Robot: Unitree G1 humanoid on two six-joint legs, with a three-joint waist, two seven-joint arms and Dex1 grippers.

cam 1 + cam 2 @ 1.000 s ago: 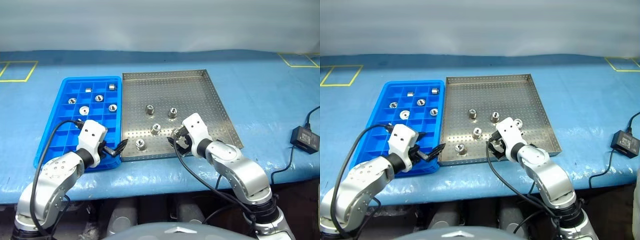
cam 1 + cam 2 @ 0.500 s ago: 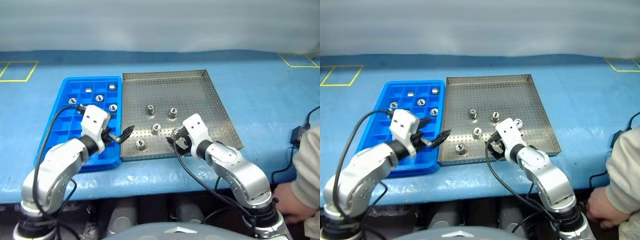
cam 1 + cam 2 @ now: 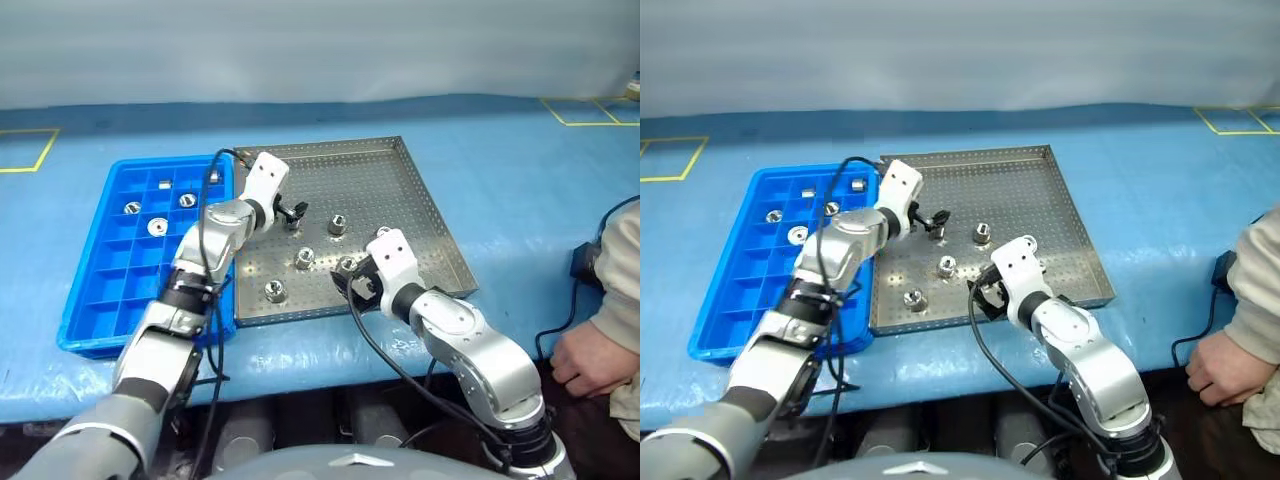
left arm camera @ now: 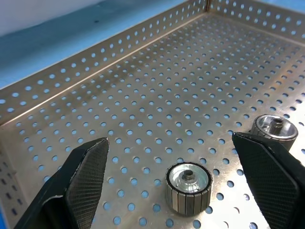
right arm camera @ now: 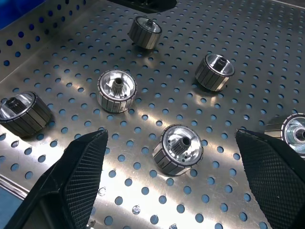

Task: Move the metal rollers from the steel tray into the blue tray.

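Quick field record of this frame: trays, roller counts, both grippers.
steel tray: on the blue table cover, right of the blue tray, side by side
metal rollers in steel tray: six; nearest the front rim
rollers in blue tray: five seen, in far compartments, e.g.
left gripper: jaws open, over the steel tray, a roller between its fingers, not gripped
right gripper: jaws open, low over the steel tray's front, holding nothing
other: person's hand at right edge

Left end effector [image 3: 292, 212] and right end effector [image 3: 350, 283], both agape.
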